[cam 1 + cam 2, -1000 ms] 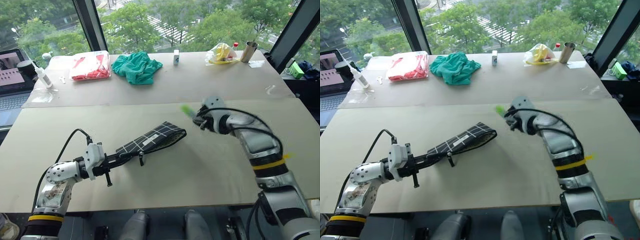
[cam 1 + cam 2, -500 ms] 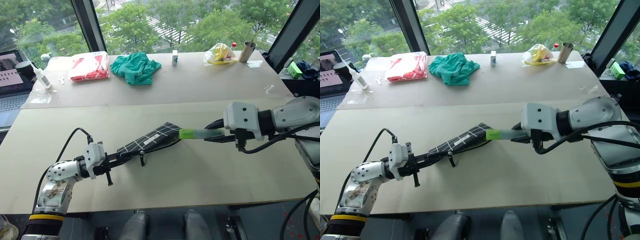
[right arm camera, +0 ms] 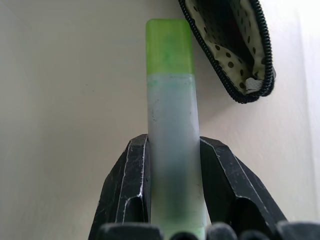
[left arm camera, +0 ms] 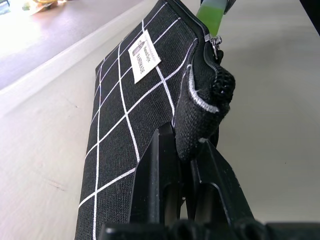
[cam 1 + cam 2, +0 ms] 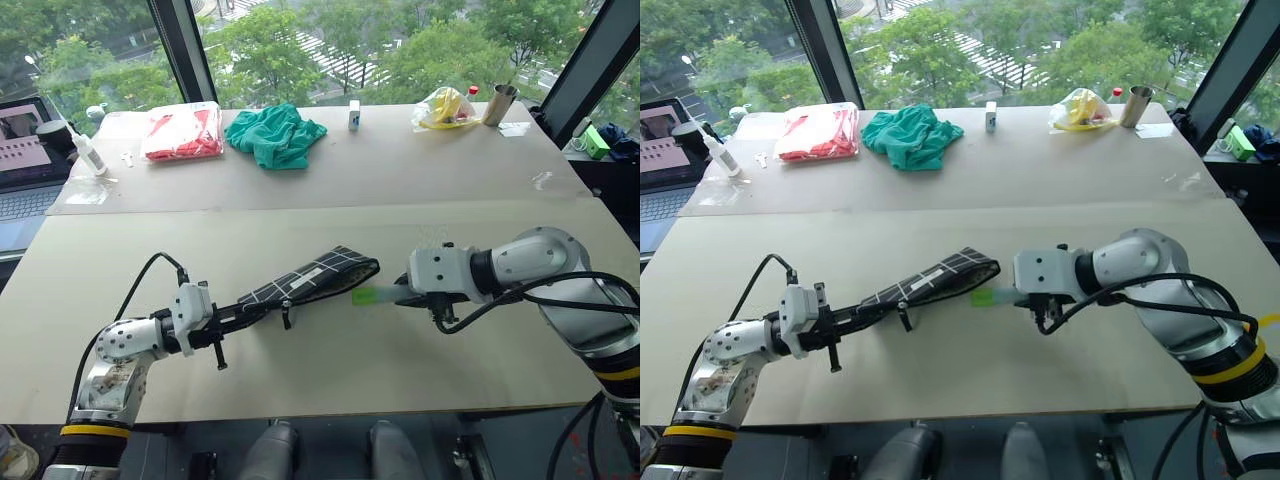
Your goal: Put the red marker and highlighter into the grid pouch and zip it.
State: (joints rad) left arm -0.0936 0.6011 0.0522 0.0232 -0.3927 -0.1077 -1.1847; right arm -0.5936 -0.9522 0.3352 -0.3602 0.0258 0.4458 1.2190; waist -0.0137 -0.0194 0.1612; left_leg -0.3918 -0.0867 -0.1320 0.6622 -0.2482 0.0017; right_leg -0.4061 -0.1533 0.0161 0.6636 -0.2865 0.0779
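The grid pouch [image 5: 310, 278], black with white lines and a small white label, lies slanted over the near table. My left gripper [image 5: 232, 318] is shut on its near end by the zipper [image 4: 215, 47]. The pouch's far end gapes open, showing a dotted lining [image 3: 235, 45]. My right gripper [image 5: 400, 296] is shut on the highlighter [image 5: 365, 296], a pale barrel with a light-green cap [image 3: 169, 47]. The cap points at the pouch's open mouth and stops just short of it, a little to its side. The red marker is out of view.
The far table holds a red packet [image 5: 182, 133], a green cloth [image 5: 275, 135], a small white box [image 5: 354, 114], a yellow bag [image 5: 445, 105] and a metal cup [image 5: 497, 103]. A laptop [image 5: 25, 150] and a white bottle [image 5: 87, 153] stand at the far left.
My right gripper has swung round and come back with the highlighter, so the green cap now sits low beside the pouch's mouth. The left gripper and pouch have stayed put.
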